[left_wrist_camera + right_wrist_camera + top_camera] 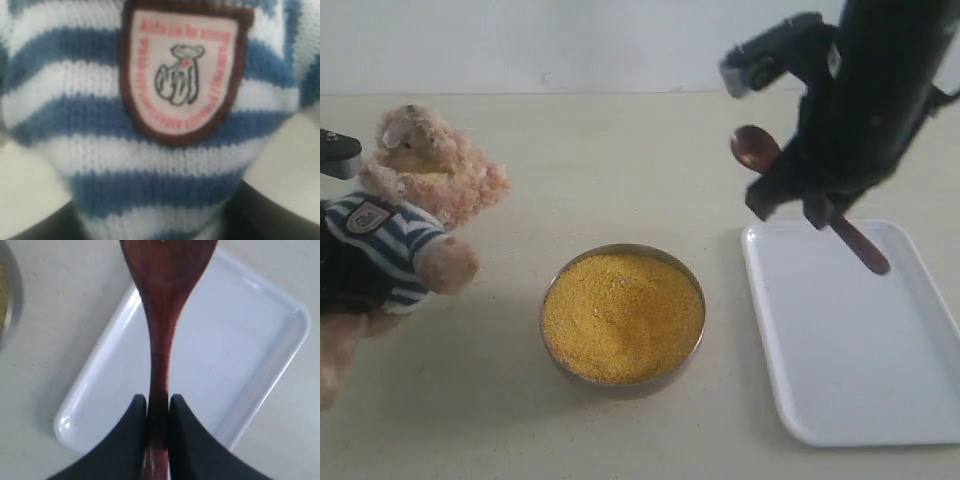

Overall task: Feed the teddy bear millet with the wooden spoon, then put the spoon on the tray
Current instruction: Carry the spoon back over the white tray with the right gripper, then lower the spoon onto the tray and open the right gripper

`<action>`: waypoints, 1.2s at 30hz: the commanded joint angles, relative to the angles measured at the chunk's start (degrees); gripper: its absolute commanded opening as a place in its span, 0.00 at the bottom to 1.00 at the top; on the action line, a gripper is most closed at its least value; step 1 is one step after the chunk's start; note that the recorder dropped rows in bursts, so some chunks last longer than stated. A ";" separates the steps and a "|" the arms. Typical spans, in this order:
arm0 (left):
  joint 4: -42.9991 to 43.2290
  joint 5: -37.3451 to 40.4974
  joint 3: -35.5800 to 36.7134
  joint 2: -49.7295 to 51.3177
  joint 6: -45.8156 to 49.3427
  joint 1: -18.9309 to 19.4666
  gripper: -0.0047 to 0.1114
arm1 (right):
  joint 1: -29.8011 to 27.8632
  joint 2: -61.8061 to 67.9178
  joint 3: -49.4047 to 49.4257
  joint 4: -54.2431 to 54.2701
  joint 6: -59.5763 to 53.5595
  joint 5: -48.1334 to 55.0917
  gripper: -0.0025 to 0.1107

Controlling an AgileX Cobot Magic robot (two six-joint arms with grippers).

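The teddy bear (415,190) leans at the far left; its striped shirt and chest badge (182,70) fill the left wrist view. My left gripper (160,222) is shut on the bear's body, with dark fingers (35,227) at both sides. The millet (620,315) fills a round metal bowl (620,249) at the centre. My right gripper (159,402) is shut on the wooden spoon's (167,290) handle. It holds the wooden spoon (754,147) in the air over the far left corner of the white tray (860,340), bowl end towards the bear. The tray (240,340) lies below it, with nothing on it.
The pale tabletop (620,160) carries the bowl between the bear and the tray. The bowl's rim (10,295) shows at the edge of the right wrist view. A black part of the left arm (335,152) sits beside the bear's head.
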 commanded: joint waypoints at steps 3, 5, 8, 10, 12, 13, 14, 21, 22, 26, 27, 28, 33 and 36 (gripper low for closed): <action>-0.63 -2.66 -0.67 -0.64 -4.71 -0.16 0.07 | -8.32 -2.25 20.49 7.48 -0.26 -17.95 0.02; -0.63 -2.66 -0.67 -0.64 -5.63 -0.16 0.07 | -9.12 -2.25 24.37 7.92 1.71 -22.90 0.02; -0.63 -2.50 -0.67 -0.64 -6.99 -0.16 0.07 | -9.11 -0.89 29.45 6.17 6.05 -31.73 0.02; -0.63 -2.00 -0.67 -0.64 -7.13 -0.16 0.07 | -9.11 1.09 29.82 6.06 7.06 -33.21 0.02; -0.63 -1.45 -0.67 -0.64 -7.82 -0.16 0.07 | -9.11 3.42 29.82 6.06 7.42 -34.25 0.02; -0.63 -1.15 -0.67 -0.64 -7.82 -0.16 0.07 | -9.11 4.44 29.82 6.06 7.98 -34.67 0.02; -0.63 -0.81 -0.67 -0.64 -7.96 -0.16 0.07 | -9.11 5.31 29.82 5.86 8.88 -35.31 0.02; -0.76 -0.06 -0.67 -0.64 -9.36 -0.16 0.07 | -9.11 6.83 29.82 5.75 11.55 -37.37 0.17; -0.77 -0.06 -0.67 -0.64 -10.03 -0.16 0.07 | -9.11 6.83 29.82 5.75 11.55 -37.37 0.23; -1.67 0.15 -0.67 -0.64 -11.33 -0.16 0.07 | -9.11 6.39 29.82 5.75 11.55 -36.65 0.45; -2.11 0.15 -0.67 -0.52 -11.33 -0.16 0.07 | -9.11 5.75 29.82 5.75 11.55 -36.25 0.52; -2.41 0.15 -0.67 -0.20 -11.33 -0.16 0.07 | -9.11 5.03 29.82 5.75 11.55 -36.25 0.55; -4.07 0.15 -0.67 2.53 -11.33 -0.16 0.07 | -9.11 -2.09 29.82 5.75 11.55 -35.32 0.61; -4.70 0.03 -0.67 4.99 -11.47 -0.16 0.07 | -9.11 -7.36 29.82 5.75 11.55 -34.12 0.61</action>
